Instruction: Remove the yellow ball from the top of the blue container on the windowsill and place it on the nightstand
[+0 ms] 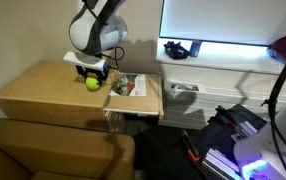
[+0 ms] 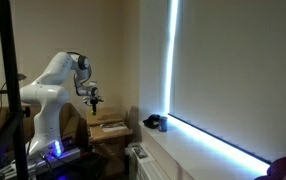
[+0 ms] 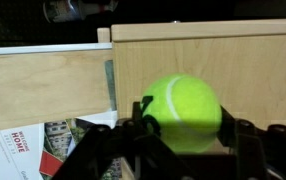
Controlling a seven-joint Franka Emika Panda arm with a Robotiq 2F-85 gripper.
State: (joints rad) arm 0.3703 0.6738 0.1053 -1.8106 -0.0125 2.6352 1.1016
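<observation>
Yellow-green and fuzzy, with a pale curved seam, the tennis ball (image 3: pixel 183 113) fills the middle of the wrist view, pinched between the two black fingers (image 3: pixel 245 135) of the gripper (image 3: pixel 188 128), which press against its left and right sides. In an exterior view the tennis ball (image 1: pixel 91 84) sits low over the top of the wooden nightstand (image 1: pixel 43 95), towards its right edge and just under the gripper (image 1: pixel 91 74); whether it touches the wood cannot be told. A magazine (image 1: pixel 129 86) with a red and white cover lies flat in the nightstand's open drawer just beside the ball, and its corner shows in the wrist view (image 3: pixel 38 145). The white robot arm (image 1: pixel 95 30) bends down over the nightstand from above. Well apart from the ball, the blue container (image 1: pixel 177 48) stands on the white windowsill (image 1: pixel 223 55) under a closed blind. In an exterior view from along the wall, the arm (image 2: pixel 51 85) reaches out with the gripper (image 2: pixel 95 100) pointing down at the nightstand (image 2: pixel 108 128), and the container (image 2: pixel 163 125) rests at the far end of the windowsill (image 2: pixel 198 150), beside a bright strip of light at the blind's edge.
</observation>
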